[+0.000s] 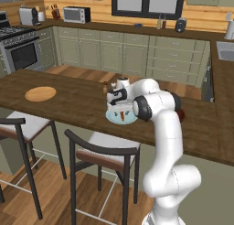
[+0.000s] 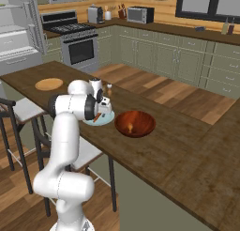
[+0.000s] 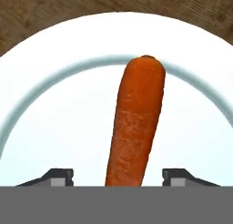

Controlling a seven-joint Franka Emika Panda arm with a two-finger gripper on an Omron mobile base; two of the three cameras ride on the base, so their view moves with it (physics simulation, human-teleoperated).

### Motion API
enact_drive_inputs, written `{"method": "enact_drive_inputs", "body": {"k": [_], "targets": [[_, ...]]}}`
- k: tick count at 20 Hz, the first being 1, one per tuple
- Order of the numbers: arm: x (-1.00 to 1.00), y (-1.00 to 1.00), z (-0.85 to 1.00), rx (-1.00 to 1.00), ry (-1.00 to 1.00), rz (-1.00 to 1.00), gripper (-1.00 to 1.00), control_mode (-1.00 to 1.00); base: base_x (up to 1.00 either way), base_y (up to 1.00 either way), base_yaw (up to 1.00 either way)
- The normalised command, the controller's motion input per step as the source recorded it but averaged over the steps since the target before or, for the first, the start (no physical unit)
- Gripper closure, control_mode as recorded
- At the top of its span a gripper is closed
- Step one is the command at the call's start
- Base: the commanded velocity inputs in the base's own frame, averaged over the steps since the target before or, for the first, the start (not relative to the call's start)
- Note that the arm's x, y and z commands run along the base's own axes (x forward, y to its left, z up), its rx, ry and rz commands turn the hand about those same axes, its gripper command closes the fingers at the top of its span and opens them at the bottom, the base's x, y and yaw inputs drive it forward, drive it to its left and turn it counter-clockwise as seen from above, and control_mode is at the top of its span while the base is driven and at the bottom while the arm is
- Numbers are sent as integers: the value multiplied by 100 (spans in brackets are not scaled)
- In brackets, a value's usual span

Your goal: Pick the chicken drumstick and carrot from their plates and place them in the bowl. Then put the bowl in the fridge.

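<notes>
While the gripper [image 3: 117, 175] hangs low over the blue plate [image 3: 54, 109], the carrot [image 3: 134, 123] lies straight between its two fingertips [image 3: 57, 176]; in the hand view there is a clear gap on each side of the carrot, so the jaws stand apart and do not yet touch it; I cannot tell whether they are closing. The thick end of the carrot points away from the gripper, toward the far rim of the plate, and the thin end runs down between the tips; the carrot rests flat on the plate.

In the left base view the gripper [image 1: 119, 107] is just above the plate [image 1: 114, 117] and the carrot [image 1: 122, 114] shows as a small orange spot under it; the right base view gives the same, with the gripper [image 2: 101, 108] above the plate [image 2: 107, 118] and the carrot [image 2: 97, 117] partly hidden by the arm. The bowl [image 2: 135, 123] stands on the counter [image 2: 178, 145] just beside the plate, to the right of the gripper; something small and pale lies inside it, too small to name. The wooden plate [image 2: 48, 84] is well apart on the left, on the same counter; the fridge [image 2: 16, 33] stands beyond it, at the far left.
</notes>
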Motion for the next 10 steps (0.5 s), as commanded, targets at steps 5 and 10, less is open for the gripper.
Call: {"method": "enact_drive_inputs", "body": {"k": [5,10], "targets": [[0,0,-13,0,0,0,100,-100,0,0,0],[-26,0,7,0,0,0,100,-100,0,0,0]]}}
